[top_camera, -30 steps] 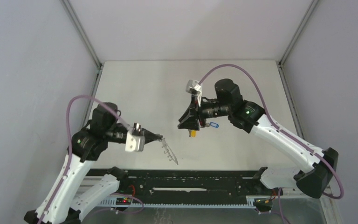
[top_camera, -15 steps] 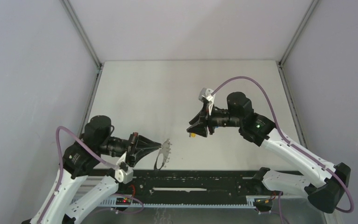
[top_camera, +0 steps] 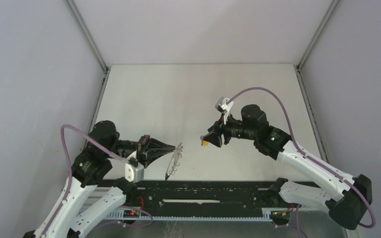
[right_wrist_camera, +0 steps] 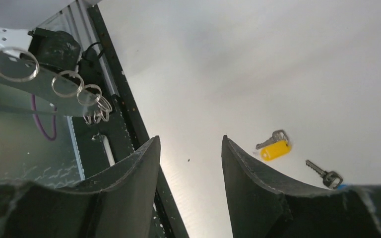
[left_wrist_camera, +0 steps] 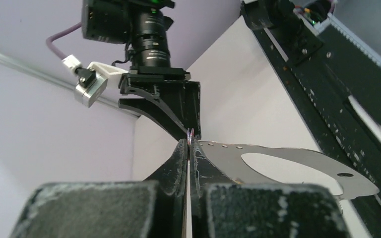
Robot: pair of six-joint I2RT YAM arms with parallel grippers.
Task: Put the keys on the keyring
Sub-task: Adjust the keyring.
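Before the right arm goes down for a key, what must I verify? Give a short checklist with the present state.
1. Left gripper shut on the keyring: ok.
2. Right gripper open and empty: ok.
3. Yellow key lies free on the table: ok.
4. Second key apart from the yellow one: ok.
5. Yellow key lined up between the right jaws: not ok, it lies off to the side.

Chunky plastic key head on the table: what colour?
Yellow. The key shows best in the right wrist view.

Keys [right_wrist_camera: 273,148] on table [top_camera: 178,94], right of keyring [top_camera: 174,161]
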